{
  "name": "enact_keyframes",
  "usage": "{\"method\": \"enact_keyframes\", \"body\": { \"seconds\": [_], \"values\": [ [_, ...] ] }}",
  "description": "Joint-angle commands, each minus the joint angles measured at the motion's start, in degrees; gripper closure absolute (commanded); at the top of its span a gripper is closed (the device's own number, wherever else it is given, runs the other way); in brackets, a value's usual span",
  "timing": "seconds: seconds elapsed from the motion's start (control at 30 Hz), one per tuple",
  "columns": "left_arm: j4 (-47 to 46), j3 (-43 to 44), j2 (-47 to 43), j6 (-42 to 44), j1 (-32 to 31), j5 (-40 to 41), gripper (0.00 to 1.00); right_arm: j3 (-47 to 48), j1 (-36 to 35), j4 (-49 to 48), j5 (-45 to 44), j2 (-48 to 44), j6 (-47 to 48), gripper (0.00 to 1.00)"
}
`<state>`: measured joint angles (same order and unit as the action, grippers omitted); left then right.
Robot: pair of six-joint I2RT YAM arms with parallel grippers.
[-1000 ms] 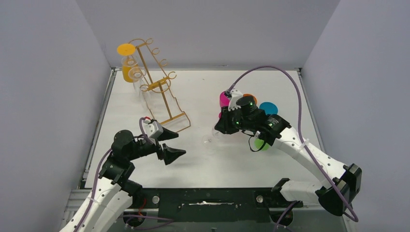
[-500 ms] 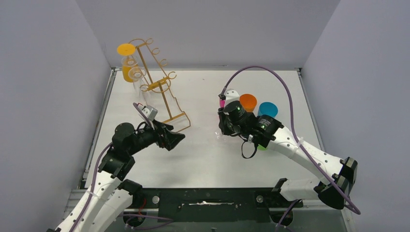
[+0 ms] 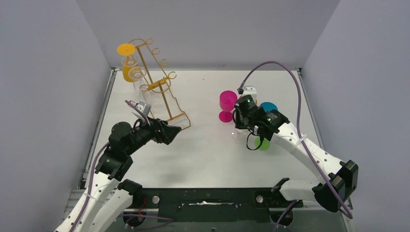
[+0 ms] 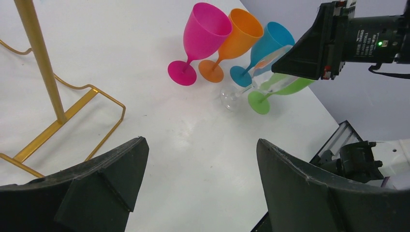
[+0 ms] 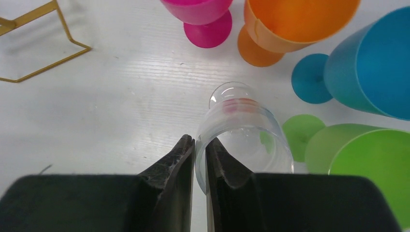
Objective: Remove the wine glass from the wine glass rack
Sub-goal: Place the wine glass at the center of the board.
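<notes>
White table [image 3: 203, 154]. Right gripper [image 5: 199, 140]: my jaws near-closed, pinching the rim of a clear wine glass [image 5: 244, 123], stem running to 12 o'clock, foot by coloured glasses [image 5: 290, 19]. Left gripper [image 4: 200, 145]: wide, empty. Wine glass rack [image 3: 159, 87]: table's 10 o'clock.

Four plastic goblets stand upright in a tight cluster on the right half of the white table [image 3: 203, 154] — a pink goblet [image 4: 205, 31] leftmost, then an orange goblet [image 4: 244, 31] and a blue goblet [image 4: 273, 41]. A green goblet [image 4: 297, 87] stands nearest the table's front edge. Plain grey walls [image 3: 208, 29] close in the table on three sides.
</notes>
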<state>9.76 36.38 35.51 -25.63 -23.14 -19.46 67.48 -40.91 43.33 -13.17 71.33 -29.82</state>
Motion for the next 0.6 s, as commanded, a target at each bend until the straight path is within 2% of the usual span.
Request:
{"method": "enact_keyframes", "body": {
  "seconds": [0.0,0.3,0.57],
  "values": [
    [-1.9,1.9,-2.0,-0.6,0.3,2.9,0.17,-1.6,1.4,-2.6,0.7,-2.7,-0.8,1.00],
    [-0.3,2.8,-3.1,-0.2,0.3,3.7,0.17,-1.9,3.3,0.2,-3.1,0.3,-1.0,1.00],
    [1.1,3.3,-3.1,0.1,0.3,4.4,0.17,-2.3,7.1,-2.8,-0.3,0.2,0.6,1.00]
  ]
}}
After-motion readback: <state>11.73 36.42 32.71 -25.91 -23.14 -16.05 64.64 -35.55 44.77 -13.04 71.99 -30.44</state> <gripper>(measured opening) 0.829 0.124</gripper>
